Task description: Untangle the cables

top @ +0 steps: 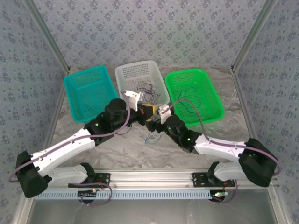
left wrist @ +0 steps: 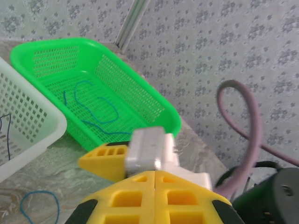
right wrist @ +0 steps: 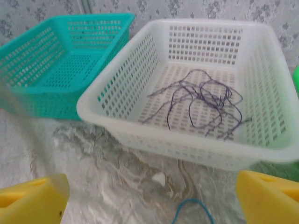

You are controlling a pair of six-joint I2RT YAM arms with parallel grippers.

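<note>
Nearest the lens in the left wrist view, the left gripper (left wrist: 154, 176) has its yellow fingers pressed flat together with nothing between them. Just past it, one yellow finger and the white camera block (left wrist: 147, 150) of the other arm cross in front, and a thick mauve hose (left wrist: 250, 140) arcs at the right.

In the right wrist view the right gripper (right wrist: 149, 203) stands spread wide and empty, one yellow finger at each lower corner. Between them, at the bottom edge, the blue loop (right wrist: 190, 208) lies on the marbled table (right wrist: 107, 158), close to the jaws but not touched.

That view looks into the white basket (right wrist: 117, 116), where the dark purple cable (right wrist: 201, 100) lies in a loose tangle, with the teal basket (right wrist: 46, 65) touching its left side. The left wrist view looks instead into the green basket (left wrist: 154, 105), where a second blue cable (left wrist: 88, 106) curls on the floor.

From above, both grippers meet just in front of the white basket, and the blue loop lies on the table just on the near side of them.
</note>
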